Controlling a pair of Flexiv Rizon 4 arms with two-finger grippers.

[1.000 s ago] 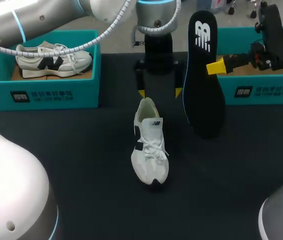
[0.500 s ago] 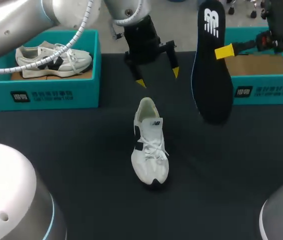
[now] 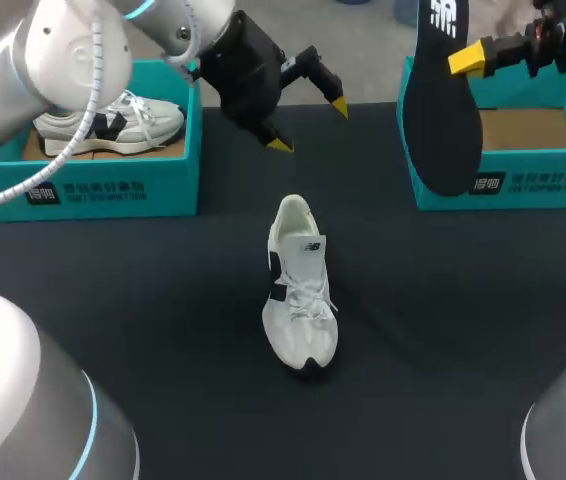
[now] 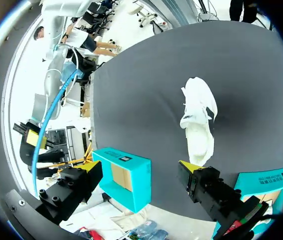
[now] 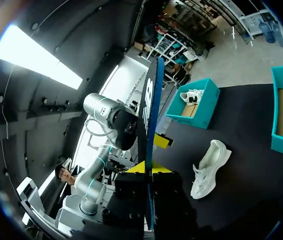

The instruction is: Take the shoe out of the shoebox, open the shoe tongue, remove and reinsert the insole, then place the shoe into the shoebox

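A white shoe (image 3: 301,290) lies on the dark table with its toe toward the near edge; it also shows ahead of the left fingers (image 4: 197,125) and beyond the insole (image 5: 209,167). My right gripper (image 3: 460,58) is shut on a long black insole (image 3: 443,120), which hangs upright in front of the right teal shoebox (image 3: 508,180). In the right wrist view the insole (image 5: 149,125) stands edge-on between the yellow tips of the right gripper (image 5: 149,171). My left gripper (image 3: 310,125) hangs open and empty, tilted, behind the shoe's heel.
A second teal shoebox (image 3: 93,185) at the back left holds a grey and white shoe (image 3: 113,118). The right shoebox shows a bare cardboard floor (image 3: 528,128). My left arm (image 3: 73,50) crosses above the left box.
My left gripper has swung up and to the left, away from the shoe's heel, staying open. My right gripper has carried the insole up and to the right, toward the right box.
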